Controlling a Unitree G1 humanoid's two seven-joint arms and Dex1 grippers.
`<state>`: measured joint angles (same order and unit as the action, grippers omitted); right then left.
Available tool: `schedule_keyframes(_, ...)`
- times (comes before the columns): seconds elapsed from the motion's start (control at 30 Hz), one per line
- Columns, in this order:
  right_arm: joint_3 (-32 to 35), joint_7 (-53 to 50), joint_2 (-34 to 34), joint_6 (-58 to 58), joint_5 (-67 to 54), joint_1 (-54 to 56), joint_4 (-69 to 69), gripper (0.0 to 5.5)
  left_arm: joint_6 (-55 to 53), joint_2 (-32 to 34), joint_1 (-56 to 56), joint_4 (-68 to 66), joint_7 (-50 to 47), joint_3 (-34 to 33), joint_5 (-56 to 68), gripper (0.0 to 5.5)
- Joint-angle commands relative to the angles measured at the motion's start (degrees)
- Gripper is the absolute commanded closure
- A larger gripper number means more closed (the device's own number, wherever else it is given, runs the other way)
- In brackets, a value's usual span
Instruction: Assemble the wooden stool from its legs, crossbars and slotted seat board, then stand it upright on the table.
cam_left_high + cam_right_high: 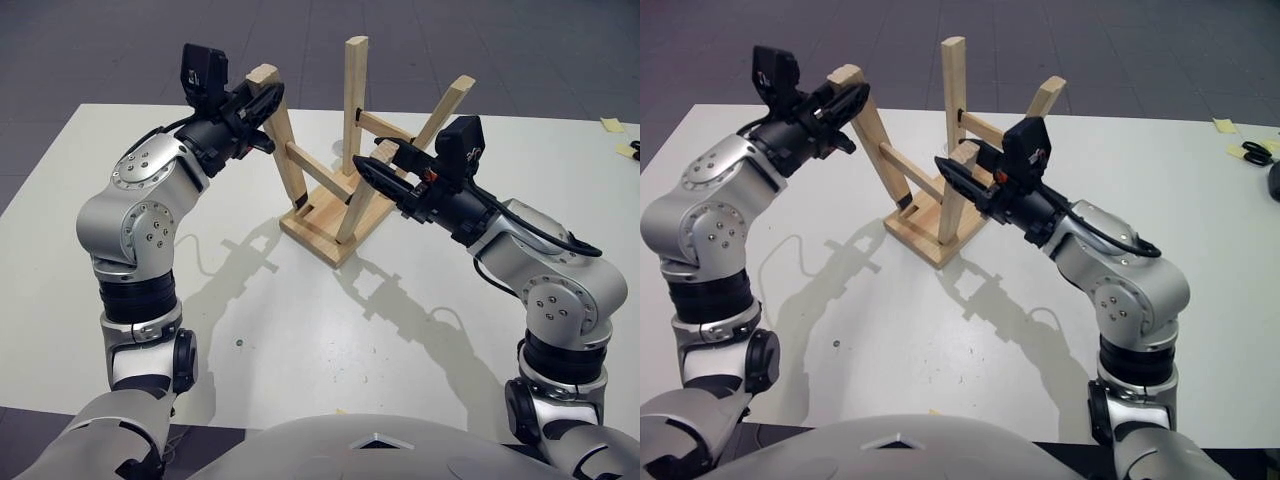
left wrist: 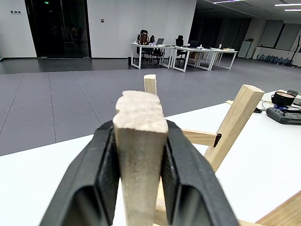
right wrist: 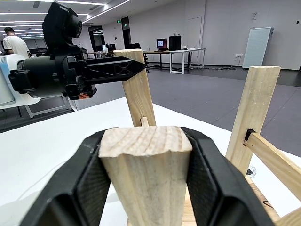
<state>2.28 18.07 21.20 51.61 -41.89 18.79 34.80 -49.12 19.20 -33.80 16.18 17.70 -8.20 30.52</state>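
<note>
The wooden stool (image 1: 330, 215) sits upside down on the white table (image 1: 300, 330), seat board down, legs pointing up and joined by crossbars (image 1: 320, 172). My left gripper (image 1: 262, 105) is shut on the top of the near-left leg (image 2: 140, 141), whose end grain shows between the black fingers (image 2: 101, 174). My right gripper (image 1: 372, 172) is shut on the upper end of the near-right leg (image 3: 149, 174). In the right wrist view the left gripper (image 3: 120, 69) holds its leg (image 3: 137, 94) across the stool. The far legs (image 1: 355, 90) stand free.
Small dark items lie at the table's far right edge (image 1: 1265, 165). A tiny dark speck (image 1: 238, 342) rests on the table in front of the stool. Open table surface spreads around the stool on all sides.
</note>
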Motion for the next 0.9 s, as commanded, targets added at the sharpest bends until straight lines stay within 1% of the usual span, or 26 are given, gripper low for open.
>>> schedule_keyframes(0.03,-0.8,-4.2,-1.1,4.4,1.6,-3.9,-4.9,3.39,0.7,-0.7,-2.5,1.8,4.2,1.2,3.5,4.48)
schedule_keyframes(0.13,-0.8,-4.3,-1.4,4.3,1.8,-4.0,-5.0,3.39,-0.1,-1.7,-2.7,1.7,3.7,0.5,4.8,4.48)
schedule_keyframes(0.23,-0.9,-4.3,-1.5,4.2,2.0,-4.1,-5.0,3.39,-3.0,-4.0,-1.8,2.0,3.2,-0.8,8.3,4.48)
schedule_keyframes(0.3,-0.9,-4.3,-1.5,4.1,2.0,-4.1,-5.1,3.39,-4.6,-4.4,-1.1,1.6,3.6,-1.7,9.5,4.48)
schedule_keyframes(0.43,-0.9,-4.3,-1.3,4.0,2.0,-4.2,-5.1,3.38,-4.4,-2.5,-0.9,0.5,5.6,-1.0,7.2,4.48)
schedule_keyframes(0.7,-1.0,-4.2,-1.3,3.9,2.1,-3.9,-5.3,3.38,-8.4,-4.6,2.4,0.3,4.7,0.3,8.6,4.48)
schedule_keyframes(0.83,-1.0,-4.1,-1.0,3.8,2.4,-3.9,-5.6,3.38,-11.6,-4.2,1.8,-3.1,5.0,-3.6,11.1,4.48)
schedule_keyframes(0.9,-1.0,-4.1,-0.9,3.6,2.5,-3.9,-5.7,3.38,-12.0,-2.8,0.8,-4.4,6.0,-4.3,11.6,4.48)
